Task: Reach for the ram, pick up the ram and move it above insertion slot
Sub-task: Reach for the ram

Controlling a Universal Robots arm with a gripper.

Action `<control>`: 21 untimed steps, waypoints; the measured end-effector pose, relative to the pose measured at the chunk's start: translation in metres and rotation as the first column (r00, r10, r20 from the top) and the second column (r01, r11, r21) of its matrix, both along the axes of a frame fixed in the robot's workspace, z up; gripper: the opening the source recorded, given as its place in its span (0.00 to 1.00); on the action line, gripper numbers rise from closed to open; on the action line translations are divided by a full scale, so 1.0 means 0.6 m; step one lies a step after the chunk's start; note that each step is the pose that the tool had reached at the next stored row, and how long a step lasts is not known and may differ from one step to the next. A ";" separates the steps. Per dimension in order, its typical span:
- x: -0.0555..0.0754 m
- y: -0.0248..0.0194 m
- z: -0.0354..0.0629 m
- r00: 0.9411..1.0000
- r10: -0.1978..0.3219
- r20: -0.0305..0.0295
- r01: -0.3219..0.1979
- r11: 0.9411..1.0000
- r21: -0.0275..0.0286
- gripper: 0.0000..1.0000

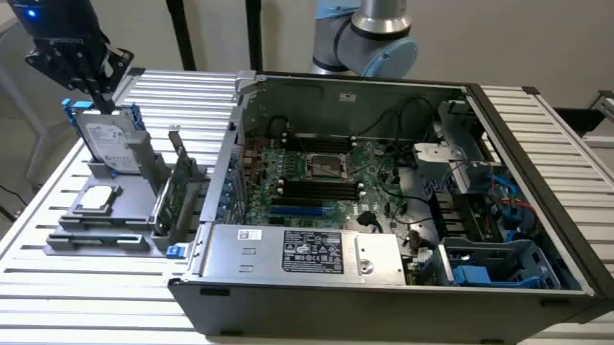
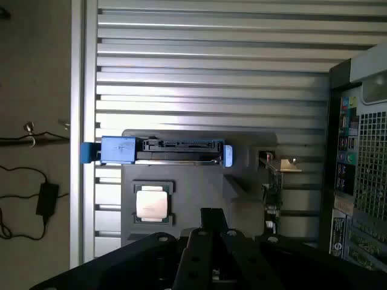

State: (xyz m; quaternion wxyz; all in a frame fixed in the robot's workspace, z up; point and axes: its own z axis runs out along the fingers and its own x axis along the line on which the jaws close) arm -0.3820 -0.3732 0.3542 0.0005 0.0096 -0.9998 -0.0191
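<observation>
The gripper (image 1: 100,103) hangs at the far corner of the tabletop (image 1: 67,295) on the exterior view's left, pointing straight down just over the top edge of an upright silver hard drive (image 1: 108,144). It is shut, and the ram is not in it. The ram (image 1: 163,205) seems to be the low dark stick standing on its long edge at the near end of the grey fixture (image 1: 134,188), in front of the processor. From the gripper it lies almost straight toward the exterior view's camera, its long axis running left to right, toward the open computer case (image 1: 384,302). The insertion slot (image 1: 317,188) sits further right, inside that case. The arm's pale blue joint (image 1: 369,39) shows behind the case.
</observation>
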 end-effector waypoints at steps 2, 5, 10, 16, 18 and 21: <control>0.000 0.0000 0.000 1.000 0.000 0.000 0.000 1.000 0.000 0.11; 0.000 0.0000 0.000 1.000 0.000 0.000 0.000 1.000 0.000 0.11; 0.000 0.0000 0.000 1.000 0.000 0.000 0.000 1.000 0.000 0.11; 0.000 -0.0140 0.000 1.000 0.000 0.000 0.000 1.000 0.000 0.11; 0.000 -0.0294 0.000 1.000 0.000 0.000 0.000 1.000 0.000 0.11; -0.002 -0.0519 -0.002 1.000 0.000 0.000 0.000 1.000 0.000 0.11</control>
